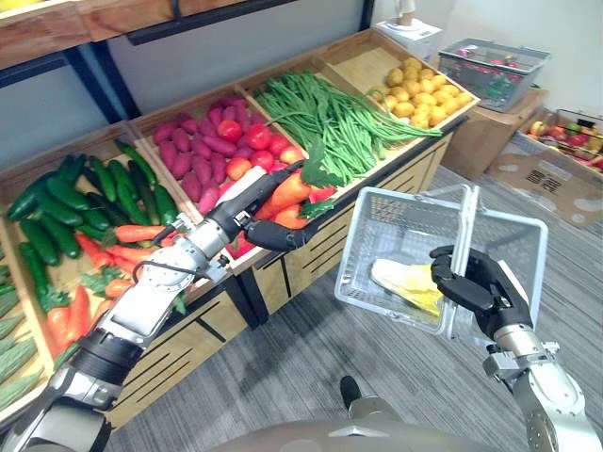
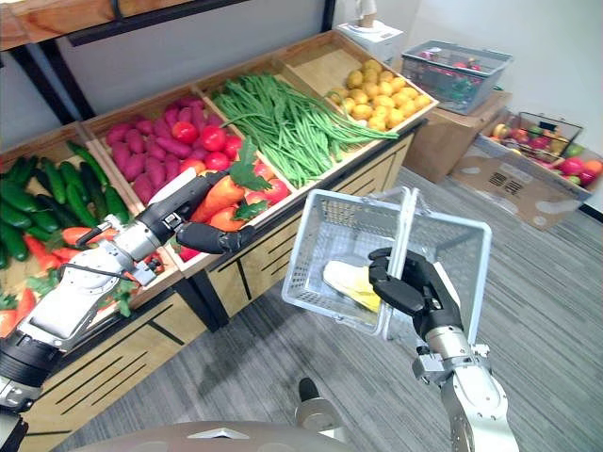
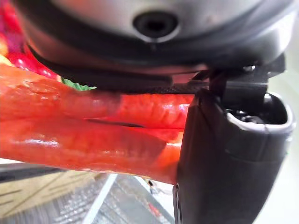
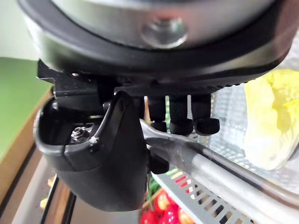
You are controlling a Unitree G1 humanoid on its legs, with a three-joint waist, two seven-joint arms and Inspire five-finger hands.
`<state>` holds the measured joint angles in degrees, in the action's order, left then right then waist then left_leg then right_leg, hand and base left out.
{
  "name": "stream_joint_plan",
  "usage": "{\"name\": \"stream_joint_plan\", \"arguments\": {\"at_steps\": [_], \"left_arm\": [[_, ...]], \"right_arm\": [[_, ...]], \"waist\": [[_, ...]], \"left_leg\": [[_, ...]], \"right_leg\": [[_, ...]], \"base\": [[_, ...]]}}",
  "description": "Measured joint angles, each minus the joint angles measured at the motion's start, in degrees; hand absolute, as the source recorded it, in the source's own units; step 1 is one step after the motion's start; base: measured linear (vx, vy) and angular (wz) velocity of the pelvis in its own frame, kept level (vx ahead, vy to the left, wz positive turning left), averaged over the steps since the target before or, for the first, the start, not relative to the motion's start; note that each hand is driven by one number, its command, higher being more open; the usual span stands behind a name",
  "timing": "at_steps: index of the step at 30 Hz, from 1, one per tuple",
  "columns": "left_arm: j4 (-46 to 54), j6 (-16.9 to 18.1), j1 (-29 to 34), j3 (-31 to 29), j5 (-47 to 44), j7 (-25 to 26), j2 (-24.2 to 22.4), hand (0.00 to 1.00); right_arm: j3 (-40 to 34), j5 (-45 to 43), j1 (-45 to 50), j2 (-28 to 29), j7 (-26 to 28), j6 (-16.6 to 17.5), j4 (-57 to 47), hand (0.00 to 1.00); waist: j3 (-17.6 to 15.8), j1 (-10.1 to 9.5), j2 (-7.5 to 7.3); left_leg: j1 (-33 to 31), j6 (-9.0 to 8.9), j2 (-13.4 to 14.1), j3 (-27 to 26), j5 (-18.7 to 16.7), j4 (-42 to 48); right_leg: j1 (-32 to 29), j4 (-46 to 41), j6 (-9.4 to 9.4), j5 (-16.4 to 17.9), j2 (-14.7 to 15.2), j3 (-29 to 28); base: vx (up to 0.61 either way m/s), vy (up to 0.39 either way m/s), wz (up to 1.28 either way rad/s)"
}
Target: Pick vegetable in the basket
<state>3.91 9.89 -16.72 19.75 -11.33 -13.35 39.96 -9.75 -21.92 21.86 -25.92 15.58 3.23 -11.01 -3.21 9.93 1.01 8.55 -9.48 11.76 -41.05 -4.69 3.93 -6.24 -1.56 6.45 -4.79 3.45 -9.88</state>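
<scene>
The stall (image 1: pixel 188 350) stood to the left. The right hand (image 1: pixel 476 285) gripped the handle (image 1: pixel 464 226) of the basket (image 1: pixel 377 235). The left hand (image 1: pixel 273 233) clutched two carrots (image 1: pixel 287 191) at the stall's edge, lengthwise toward the basket just to its right.

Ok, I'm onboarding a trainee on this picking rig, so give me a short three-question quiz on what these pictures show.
1. True or false: the grey mesh plastic basket has a pale yellow leafy vegetable lying in it.
2. What is the left hand closed on? A) a purple sweet potato B) two orange carrots with green leaves C) a dark green cucumber
3. Fill in: the right hand holds the basket by its ____.
Key: 1 true; 2 B; 3 handle.
</scene>
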Motion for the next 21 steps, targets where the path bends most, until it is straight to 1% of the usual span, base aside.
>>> {"name": "stream_joint_plan", "arguments": {"at_steps": [1,2,3,7,9,12,15,18,21], "left_arm": [[-0.05,0.00,-1.16,0.71,-0.19,-0.09,-0.09,0.00],[-0.09,0.00,-2.06,1.10,-0.61,-0.18,-0.09,0.00],[-0.56,0.00,-3.46,1.94,-2.35,-0.19,-0.18,0.00],[-2.21,0.01,-6.04,2.47,-2.84,-0.12,-1.41,0.00],[-3.08,0.01,-6.28,2.50,-4.32,0.25,-2.64,0.00],[-3.55,0.01,-6.48,2.92,-4.75,0.71,-5.00,0.00],[-3.56,0.01,-6.72,4.16,-4.83,0.86,-6.37,0.00],[-3.56,0.01,-8.12,5.46,-4.83,0.84,-8.12,0.00],[-3.62,0.03,-8.31,5.45,-4.83,1.36,-10.19,0.00]], "right_arm": [[1.01,-1.46,-0.40,-1.49,1.14,0.00,-0.35,0.00],[1.60,-1.60,-0.45,-1.93,1.72,0.00,-0.77,0.00],[2.75,-2.04,-0.47,-2.65,2.59,0.00,-1.08,0.00],[5.16,-3.69,-0.60,-3.83,4.11,0.00,-1.07,0.00],[7.42,-3.97,-0.82,-5.04,4.42,0.00,-1.09,0.00],[8.58,-4.10,-0.89,-5.87,5.34,0.00,-1.11,0.00],[9.26,-4.23,-0.89,-5.88,6.00,-0.01,-1.11,0.00],[9.47,-4.27,-1.13,-5.90,6.37,-0.01,-1.27,0.00],[9.50,-4.27,-1.42,-5.90,6.29,-0.01,-2.35,0.00]], "waist": [[-0.01,0.51,0.03],[-0.03,0.58,0.02],[-0.04,1.36,0.06],[-0.15,1.98,0.23],[-0.41,2.94,0.66],[-0.86,3.11,1.33],[-1.08,3.21,1.72],[-1.06,3.41,1.78],[-1.06,4.25,1.79]], "left_leg": [[-0.13,-0.28,0.66,-0.66,-0.67,1.10],[-0.17,-0.46,1.09,-1.31,-1.14,1.92],[-0.12,-0.69,1.73,-1.80,-1.65,2.63],[-0.13,-0.90,2.67,-3.56,-2.97,4.55],[0.00,-0.97,2.87,-4.55,-3.91,5.73],[-0.08,-0.88,2.98,-5.84,-5.38,7.43],[-0.41,-0.79,3.38,-6.29,-6.48,9.18],[-2.05,-0.54,4.32,-6.29,-7.85,11.98],[-2.89,-0.39,5.04,-6.27,-9.14,14.37]], "right_leg": [[0.01,0.54,0.23,-0.44,-0.38,-0.73],[-0.03,0.84,0.30,-0.70,-0.70,-1.41],[-0.06,0.87,0.38,-0.80,-1.07,-1.82],[-0.62,0.90,1.06,-1.24,-1.70,-4.03],[-0.73,0.97,1.44,-1.48,-1.78,-5.26],[-1.11,0.98,1.63,-1.60,-1.70,-6.80],[-1.32,0.99,1.65,-1.62,-1.67,-7.59],[-2.19,1.06,2.23,-1.99,-1.64,-7.94],[-2.36,1.31,2.50,-2.38,-1.57,-8.31]], "base": [[0.00,-0.029,-0.35],[0.00,-0.031,-0.36],[0.00,-0.027,-0.23],[-0.02,-0.012,-0.29],[-0.04,0.003,-0.24],[-0.04,0.007,-0.21],[-0.03,0.005,-0.15],[-0.03,0.002,-0.06],[-0.04,0.025,-0.06]]}}
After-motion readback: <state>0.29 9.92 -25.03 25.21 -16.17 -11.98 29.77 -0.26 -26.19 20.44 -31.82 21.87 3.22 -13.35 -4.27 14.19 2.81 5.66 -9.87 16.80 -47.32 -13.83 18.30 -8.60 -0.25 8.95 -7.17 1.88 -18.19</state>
